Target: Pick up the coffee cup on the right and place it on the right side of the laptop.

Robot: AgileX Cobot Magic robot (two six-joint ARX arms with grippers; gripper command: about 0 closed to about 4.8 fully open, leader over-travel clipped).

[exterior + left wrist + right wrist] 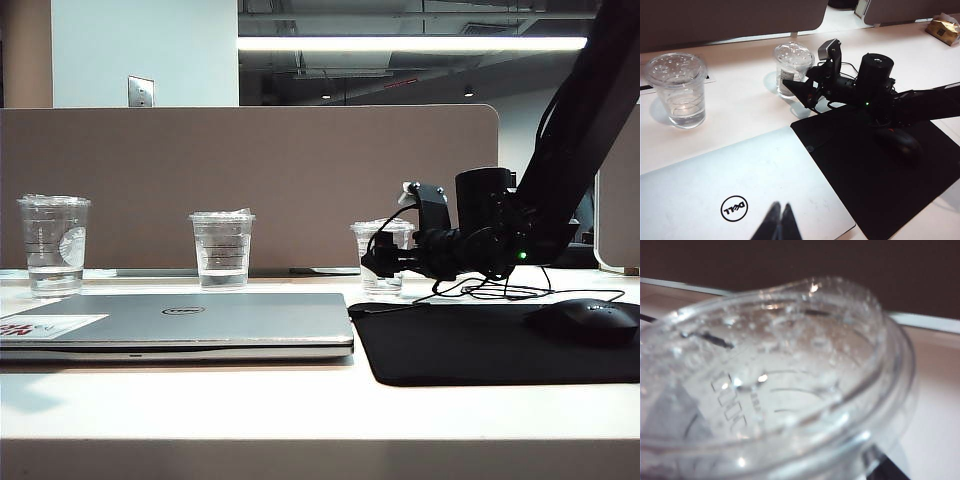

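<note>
Right gripper [799, 90] at the coffee cup [791, 67], jaws wide, gripping nothing.
Cup stands behind the mouse pad's [875, 170] far corner; left gripper [778, 222] pinched together over the laptop [715, 185].

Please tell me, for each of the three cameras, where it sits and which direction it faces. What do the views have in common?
Exterior view: low at table edge, facing the laptop, three cups and divider; right gripper open at the coffee cup.
Left wrist view: high above the laptop, looking down; left gripper tips together.
Right wrist view: right against the coffee cup lid; one dark fingertip visible at the bottom edge.
Shared: the coffee cup appears in all.
</note>
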